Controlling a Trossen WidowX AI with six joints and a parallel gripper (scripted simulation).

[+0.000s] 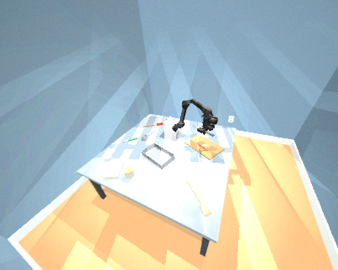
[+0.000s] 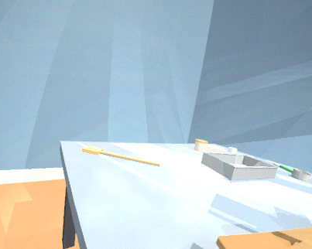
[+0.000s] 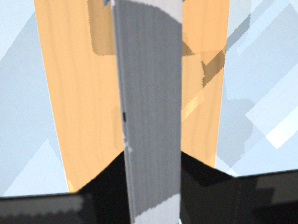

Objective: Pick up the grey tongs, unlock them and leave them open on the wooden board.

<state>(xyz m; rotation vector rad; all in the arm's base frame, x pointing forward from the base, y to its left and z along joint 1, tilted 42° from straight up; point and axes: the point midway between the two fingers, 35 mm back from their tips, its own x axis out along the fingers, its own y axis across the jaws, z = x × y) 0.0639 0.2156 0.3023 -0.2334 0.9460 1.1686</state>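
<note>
My gripper (image 1: 205, 127) (image 3: 147, 151) is shut on the grey tongs (image 3: 150, 110) and holds them above the wooden board (image 1: 211, 152) (image 3: 75, 100) at the back right of the table. In the wrist view the tongs run as one narrow grey strip from between the black fingers out over the board, with their arms together. A corner of the board (image 2: 272, 239) shows at the bottom right of the exterior view; the gripper is out of that view. The grey roasting tin (image 1: 158, 155) (image 2: 238, 166) stands empty to the left of the board.
A long wooden spatula (image 1: 197, 197) (image 2: 121, 157) lies near the table's front. A beige cup (image 1: 128, 172) (image 2: 200, 144), a white box (image 1: 171, 133), a green-handled tool (image 1: 131, 139) (image 2: 287, 168) and a red-handled tool (image 1: 157, 124) lie to the left.
</note>
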